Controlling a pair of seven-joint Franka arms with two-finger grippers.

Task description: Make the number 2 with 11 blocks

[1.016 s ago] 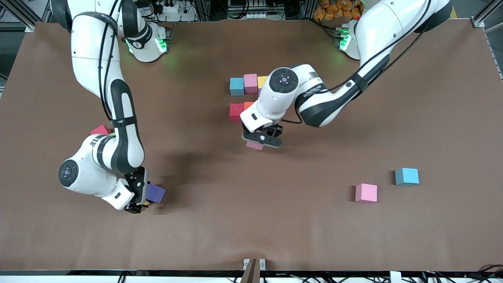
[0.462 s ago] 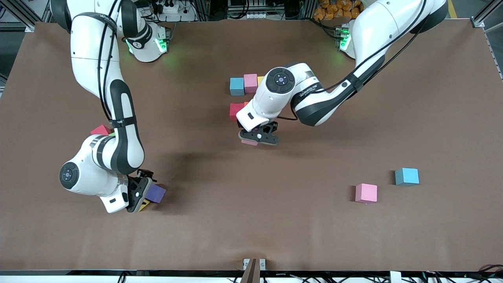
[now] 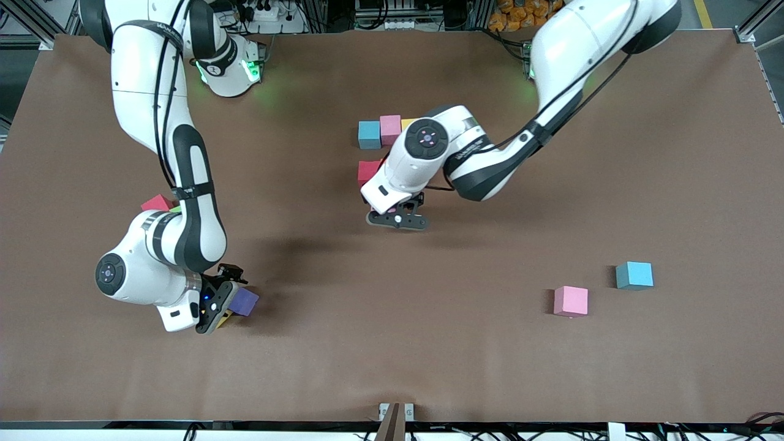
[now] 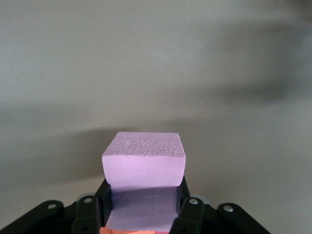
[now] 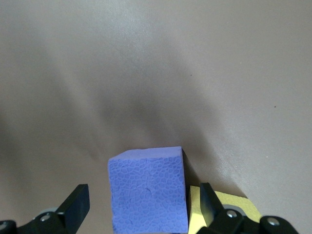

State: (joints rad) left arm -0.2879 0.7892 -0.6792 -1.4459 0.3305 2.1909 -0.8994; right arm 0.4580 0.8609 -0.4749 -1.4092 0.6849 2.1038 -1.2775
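My left gripper (image 3: 397, 219) is shut on a pink block (image 4: 144, 165), well above the table just nearer the camera than a red block (image 3: 367, 171). In the front view the hand hides the held block. A blue block (image 3: 369, 134), a pink block (image 3: 390, 128) and a yellow block (image 3: 409, 124) sit in a row farther back. My right gripper (image 3: 228, 302) is open, with its fingers on either side of a purple block (image 5: 146, 195) that rests on the table (image 3: 392, 343). A yellow block (image 5: 222, 204) lies right beside it.
A pink block (image 3: 571, 301) and a blue block (image 3: 634, 275) lie apart toward the left arm's end. A red block (image 3: 157, 202) with a green sliver beside it sits by the right arm's forearm. An orange edge (image 4: 126, 230) shows under the left gripper.
My left gripper has carried the pink block toward the red block and the right arm's end. My right wrist has turned at the purple block, which has stayed put.
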